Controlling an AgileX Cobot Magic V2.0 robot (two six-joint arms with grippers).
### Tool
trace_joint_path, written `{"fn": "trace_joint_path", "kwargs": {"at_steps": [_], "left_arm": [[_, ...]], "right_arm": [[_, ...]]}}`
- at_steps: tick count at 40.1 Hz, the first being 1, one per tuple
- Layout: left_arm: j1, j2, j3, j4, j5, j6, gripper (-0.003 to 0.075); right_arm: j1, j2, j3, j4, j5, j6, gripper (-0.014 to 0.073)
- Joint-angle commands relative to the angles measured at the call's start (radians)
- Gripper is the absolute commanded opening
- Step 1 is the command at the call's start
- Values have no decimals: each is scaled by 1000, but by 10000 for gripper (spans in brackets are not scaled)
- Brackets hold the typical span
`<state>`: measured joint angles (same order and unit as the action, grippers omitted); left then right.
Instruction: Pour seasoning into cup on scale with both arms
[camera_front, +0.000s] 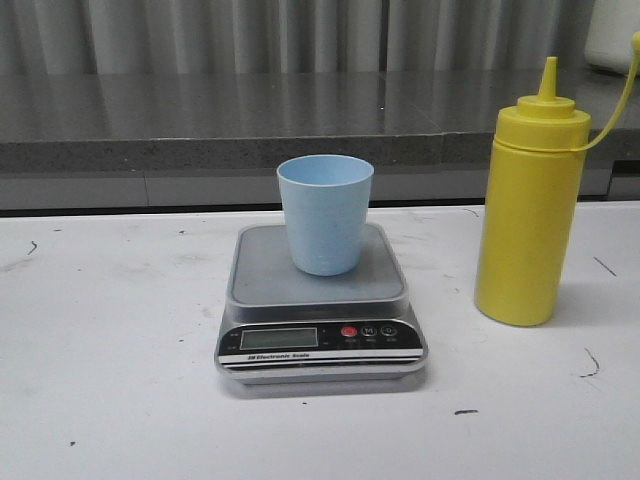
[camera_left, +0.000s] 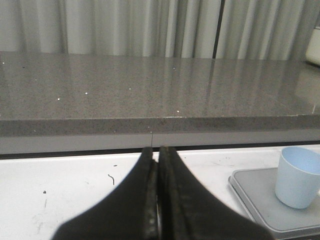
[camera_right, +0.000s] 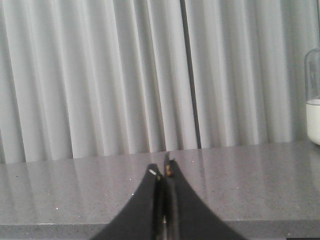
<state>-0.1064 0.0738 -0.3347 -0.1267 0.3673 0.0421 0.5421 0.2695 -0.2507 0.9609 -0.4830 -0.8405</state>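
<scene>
Both claws, left (camera_left: 158, 150) and right (camera_right: 164, 170), pressed together, empty. Squeezable bottle (camera_front: 528, 200), well apart: grip mid-body. Light cup (camera_front: 325, 214) tips easily.

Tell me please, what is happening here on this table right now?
Nothing is being handled now. The pale blue cup stands upright on the scale, and the yellow seasoning bottle stands by itself on the table to the right of the scale, its tip cap off. The left gripper and the right gripper are both shut and hold nothing. Neither arm shows in the front view, so the pouring looks finished.
</scene>
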Motion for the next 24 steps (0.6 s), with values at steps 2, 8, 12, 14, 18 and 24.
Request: {"fn": "trace_joint_path", "kwargs": {"at_steps": [2, 8, 12, 14, 18, 24], "left_arm": [[17, -25, 3, -15, -129, -8, -20], [90, -99, 81, -3, -173, -85, -20], [137, -97, 134, 0, -182, -106, -20], [146, -97, 166, 0, -195, -106, -20], [149, -97, 243, 0, -237, -106, -20], [149, -97, 362, 0, -340, -106, -20]], "right_arm": [[1, 8, -34, -33, -36, -8, -119], [1, 8, -34, -33, -35, -8, -119], [1, 8, -34, -32, -35, -8, -119], [1, 8, -34, -32, -35, -8, -119], [1, 8, -34, -32, -35, -8, -119], [1, 8, -34, -32, -35, -8, -119]]}}
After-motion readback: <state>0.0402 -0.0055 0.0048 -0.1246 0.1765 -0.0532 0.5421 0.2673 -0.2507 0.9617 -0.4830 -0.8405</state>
